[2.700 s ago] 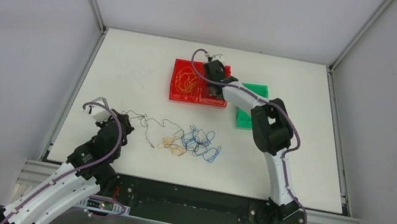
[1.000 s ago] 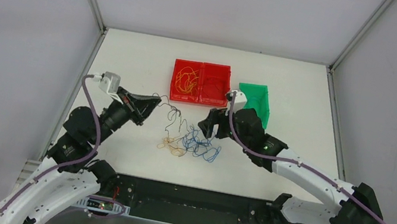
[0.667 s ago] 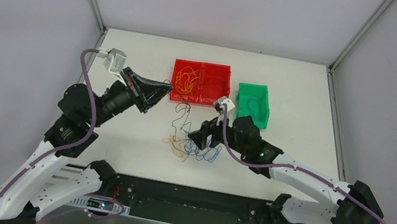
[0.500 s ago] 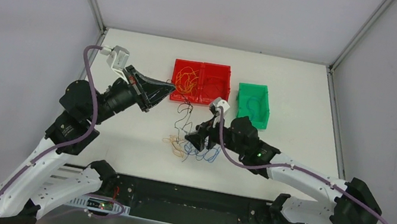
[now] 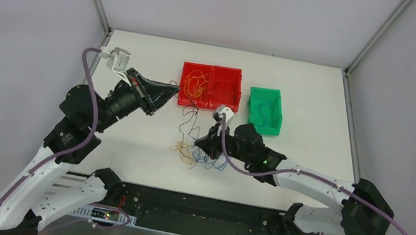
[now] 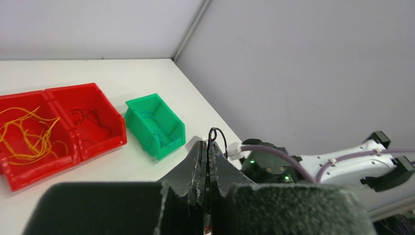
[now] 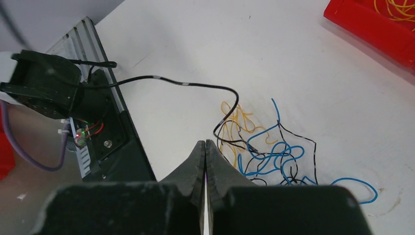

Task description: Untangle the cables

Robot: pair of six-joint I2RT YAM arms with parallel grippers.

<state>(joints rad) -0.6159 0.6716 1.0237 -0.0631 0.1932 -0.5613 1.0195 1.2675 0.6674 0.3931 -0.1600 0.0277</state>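
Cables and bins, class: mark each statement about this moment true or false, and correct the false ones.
1. The left gripper is shut on a dark cable. True.
2. The green bin holds orange wires. False: it holds a blue cable; the yellow-orange cables lie in the left compartment of the red bin.
3. The right gripper hangs wide open above the bins. False: it is shut, low at the tangle.
4. The tangle on the table mixes blue, yellow-orange and dark strands. True.
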